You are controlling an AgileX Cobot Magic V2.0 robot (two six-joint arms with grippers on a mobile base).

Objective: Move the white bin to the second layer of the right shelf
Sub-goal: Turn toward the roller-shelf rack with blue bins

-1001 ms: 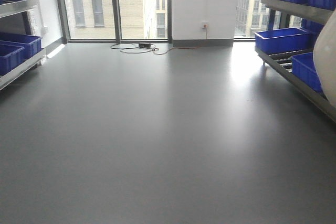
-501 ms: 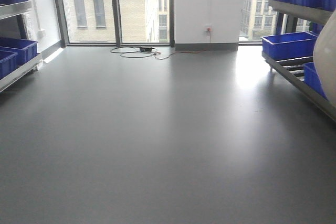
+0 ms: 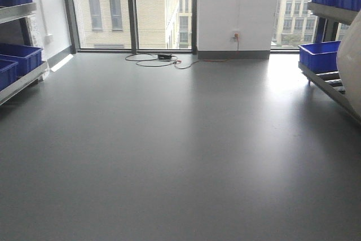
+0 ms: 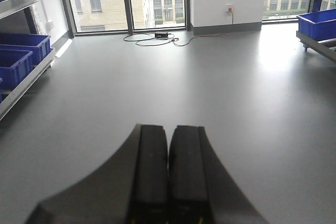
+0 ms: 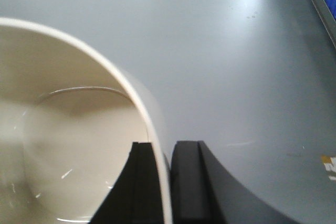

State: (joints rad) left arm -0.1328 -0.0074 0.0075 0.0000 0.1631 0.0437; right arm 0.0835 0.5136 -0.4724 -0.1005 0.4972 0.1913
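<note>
Front view: only a cream sliver of the white bin (image 3: 353, 66) shows at the right edge, in front of the right shelf (image 3: 330, 90). The shelf's tiers are partly cut off, but its second layer can be picked out.

Left wrist view: the left gripper (image 4: 169, 132) has its fingers pressed together on nothing, above the bare floor (image 4: 236, 93).

Right wrist view: the right gripper (image 5: 164, 148) pinches the bin's thin wall at the rim, one finger inside and one outside. The bin is empty, so probably light. Its glossy wall looks slippery and may flex, so this single pinch could slip. Its underside is hidden.
</note>
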